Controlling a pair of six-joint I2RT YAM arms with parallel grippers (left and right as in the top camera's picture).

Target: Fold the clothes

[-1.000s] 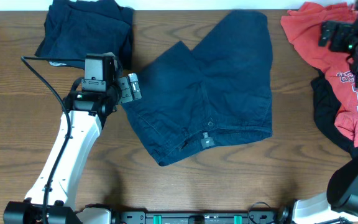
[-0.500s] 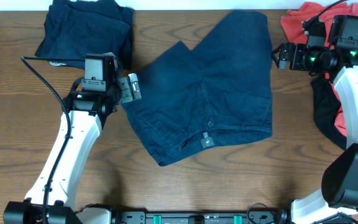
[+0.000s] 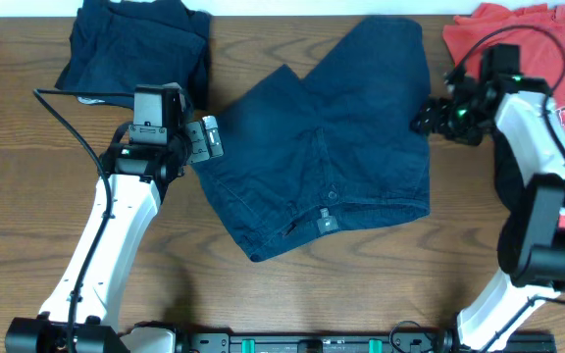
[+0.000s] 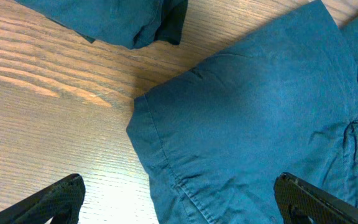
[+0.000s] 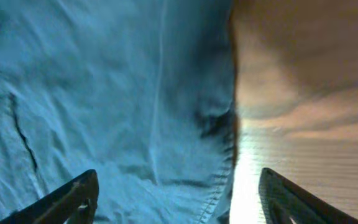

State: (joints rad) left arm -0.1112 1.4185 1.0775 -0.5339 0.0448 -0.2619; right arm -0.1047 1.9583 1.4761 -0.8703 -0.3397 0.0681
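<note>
Overhead, we see the right gripper (image 3: 426,122) newly arrived at the right-hand edge of the navy shorts (image 3: 332,147). It has swung in within the last second from above the red T-shirt (image 3: 518,39) at the far corner of the table (image 3: 381,304). The left gripper (image 3: 207,138) has not stirred from the opposite leg hem. The shorts lie spread flat mid-table, waistband and button toward the near edge, with a folded navy pile (image 3: 135,44) at the far left. With both arms now bracketing the garment, we judge the fold ready to start but not begun. The right arm rises from its base at the near right and bends inward, wrist aimed at the cloth, while the left arm stretches diagonally from the near left.

Left wrist view: the claw is released, fingers (image 4: 55,199) spread wide, with the corner of the shorts' leg hem lying between them and bare wood beside it.

Right wrist view, somewhat blurred: this claw is likewise released, fingers (image 5: 73,196) wide apart and straddling the shorts' side seam, cloth under one and wood under the other. We cannot tell whether either claw touches the fabric.
</note>
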